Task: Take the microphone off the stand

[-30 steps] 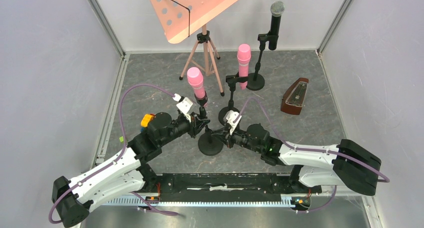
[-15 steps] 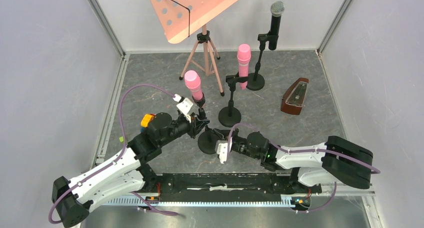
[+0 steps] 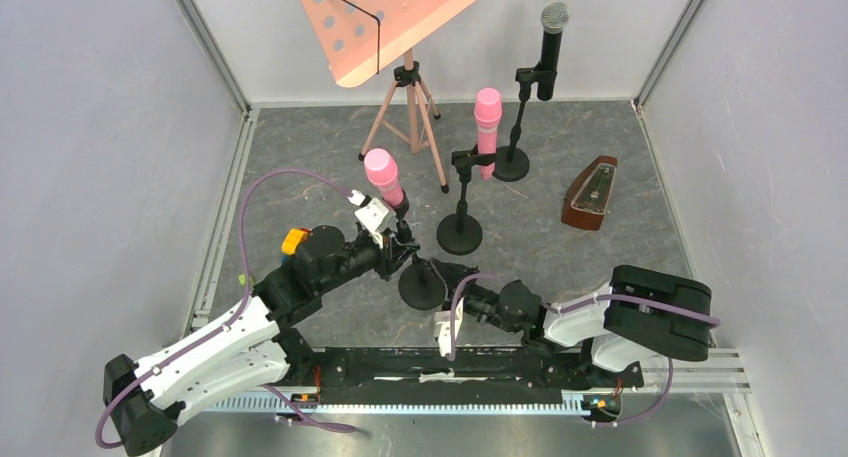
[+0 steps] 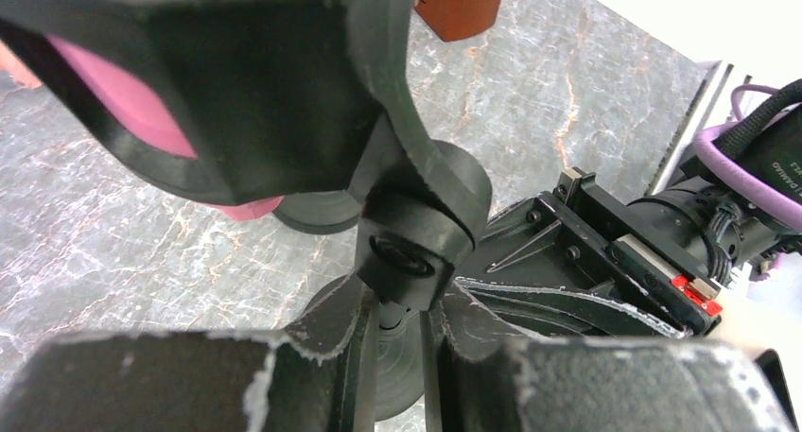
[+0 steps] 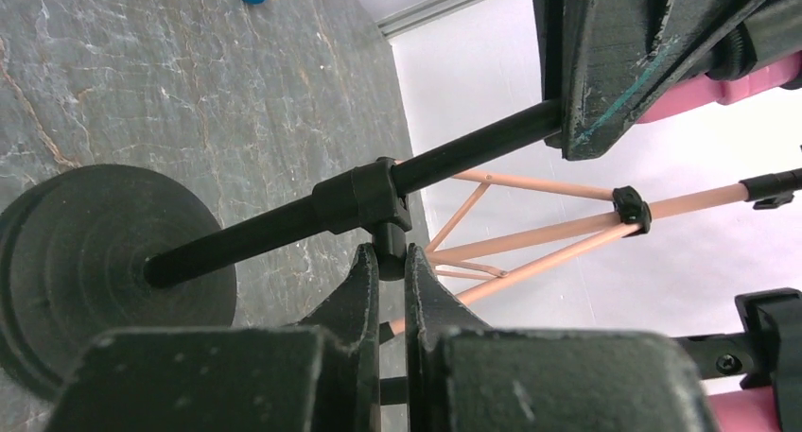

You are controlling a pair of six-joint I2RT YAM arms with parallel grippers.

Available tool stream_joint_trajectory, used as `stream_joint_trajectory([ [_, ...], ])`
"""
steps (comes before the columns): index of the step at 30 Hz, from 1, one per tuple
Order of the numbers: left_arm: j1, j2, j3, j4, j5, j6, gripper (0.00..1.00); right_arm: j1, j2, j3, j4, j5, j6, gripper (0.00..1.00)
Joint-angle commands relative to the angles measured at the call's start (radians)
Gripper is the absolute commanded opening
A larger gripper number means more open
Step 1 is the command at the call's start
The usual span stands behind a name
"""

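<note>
Top external: three microphones (image 3: pixel 381 174) in three stands (image 3: pixel 459 235); left pincer (image 3: pixel 405 246) and right pincer (image 3: pixel 432 270) clench the nearest stand (image 3: pixel 421 289).

white arm shells (image 3: pixel 215 352), black joints (image 3: pixel 325 257), purple cables (image 3: pixel 262 183)

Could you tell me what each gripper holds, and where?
Black microphone stand: left gripper on the rod below the clip, right gripper on the collar knob.

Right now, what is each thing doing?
Near pink mic, tilted, in its clip.
Near stand, gripped twice.
Left gripper, shut on its post.
Right gripper, shut on its knob.
Far pink mic, in clip.
Black mic, in clip.
Metronome, upright.
Music stand, set up.
</note>
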Motion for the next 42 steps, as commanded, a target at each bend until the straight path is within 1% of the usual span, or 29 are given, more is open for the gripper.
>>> stream_joint_trajectory([
  [1,-0.005,-0.025,0.05,-0.024,0.039,-0.007,0.02,0.011,0.012,-0.057,0.158,0.093,0.047,0.08],
  [2,-0.005,-0.023,0.049,-0.023,0.043,-0.007,0.02,0.013,0.006,-0.059,0.18,0.088,0.085,0.11],
  [3,-0.005,-0.021,0.047,-0.023,0.044,-0.007,0.02,0.015,0.0,-0.063,0.201,0.089,0.141,0.22],
  [4,-0.005,-0.02,0.047,-0.023,0.045,-0.008,0.02,0.015,-0.012,-0.067,0.224,0.092,0.197,0.39],
  [5,-0.005,-0.02,0.047,-0.023,0.044,-0.007,0.02,0.015,-0.024,-0.073,0.239,0.092,0.261,0.43],
  [7,-0.006,-0.025,0.043,-0.022,0.05,-0.004,0.02,0.014,-0.059,-0.094,0.253,0.091,0.374,0.47],
  [11,-0.006,-0.04,0.035,-0.025,0.043,0.002,0.02,0.015,-0.164,-0.166,0.239,0.08,0.632,0.55],
  [13,-0.006,-0.04,0.033,-0.025,0.038,0.003,0.02,0.015,-0.228,-0.188,0.195,0.088,0.793,0.58],
  [15,-0.006,-0.036,0.037,-0.027,0.04,0.009,0.02,0.015,-0.299,-0.148,0.013,0.164,1.01,0.58],
  [17,-0.006,-0.032,0.044,-0.029,0.041,0.016,0.02,0.014,-0.347,-0.038,-0.296,0.256,1.214,0.6],
  [18,-0.006,-0.029,0.05,-0.03,0.041,0.019,0.02,0.011,-0.351,0.032,-0.456,0.27,1.263,0.63],
  [19,-0.006,-0.027,0.055,-0.032,0.041,0.02,0.02,0.01,-0.346,0.085,-0.582,0.273,1.276,0.67],
  [21,-0.006,-0.024,0.063,-0.032,0.041,0.023,0.02,0.008,-0.327,0.165,-0.731,0.339,1.348,0.7],
  [22,-0.006,-0.02,0.065,-0.031,0.043,0.024,0.02,0.001,-0.325,0.178,-0.769,0.374,1.431,0.72],
  [23,-0.006,-0.017,0.067,-0.032,0.044,0.024,0.02,-0.012,-0.332,0.174,-0.777,0.37,1.516,0.72],
  [25,-0.006,-0.016,0.07,-0.032,0.047,0.023,0.02,-0.049,-0.359,0.122,-0.696,0.269,1.681,0.72],
  [26,-0.006,-0.016,0.071,-0.033,0.048,0.023,0.02,-0.062,-0.377,0.078,-0.618,0.225,1.767,0.72],
  [29,-0.006,-0.024,0.07,-0.035,0.046,0.018,0.02,-0.072,-0.408,-0.03,-0.407,0.199,1.969,0.71],
  [31,-0.006,-0.03,0.068,-0.036,0.043,0.015,0.02,-0.1,-0.414,-0.074,-0.324,0.157,2.078,0.71],
  [34,-0.008,-0.034,0.064,-0.037,0.044,0.013,0.02,-0.189,-0.408,-0.1,-0.274,0.009,2.267,0.68],
  [36,-0.008,-0.036,0.063,-0.039,0.044,0.013,0.02,-0.229,-0.393,-0.11,-0.248,-0.063,2.42,0.66],
  [40,-0.008,-0.039,0.059,-0.039,0.039,0.01,0.02,-0.238,-0.336,-0.142,-0.055,-0.103,2.63,0.64],
  [41,-0.008,-0.039,0.057,-0.039,0.04,0.008,0.02,-0.238,-0.315,-0.14,-0.035,-0.104,2.676,0.64],
  [42,-0.008,-0.04,0.055,-0.039,0.038,0.005,0.02,-0.238,-0.289,-0.134,-0.014,-0.136,2.734,0.63],
])
